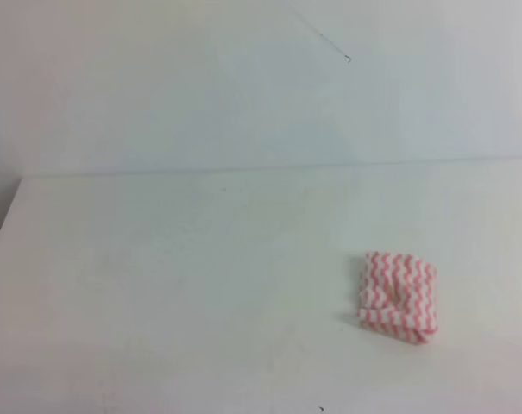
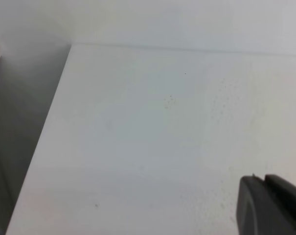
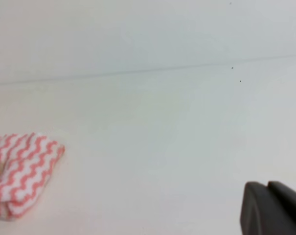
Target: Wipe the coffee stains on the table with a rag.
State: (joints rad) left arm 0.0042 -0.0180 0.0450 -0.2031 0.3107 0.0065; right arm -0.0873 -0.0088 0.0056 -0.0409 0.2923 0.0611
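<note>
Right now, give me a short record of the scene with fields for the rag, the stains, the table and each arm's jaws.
rag: small folded cloth with pink-red and white zigzag stripes, lying flat on the table, right of centre, not held
coffee stains: none visible in any view
table: plain white matte tabletop
left gripper: jaws look shut, holding nothing
right gripper: jaws shut, holding nothing, away from the rag

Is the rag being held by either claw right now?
No: in the exterior high view the rag lies folded on the table by itself, with no claw touching it.
</note>
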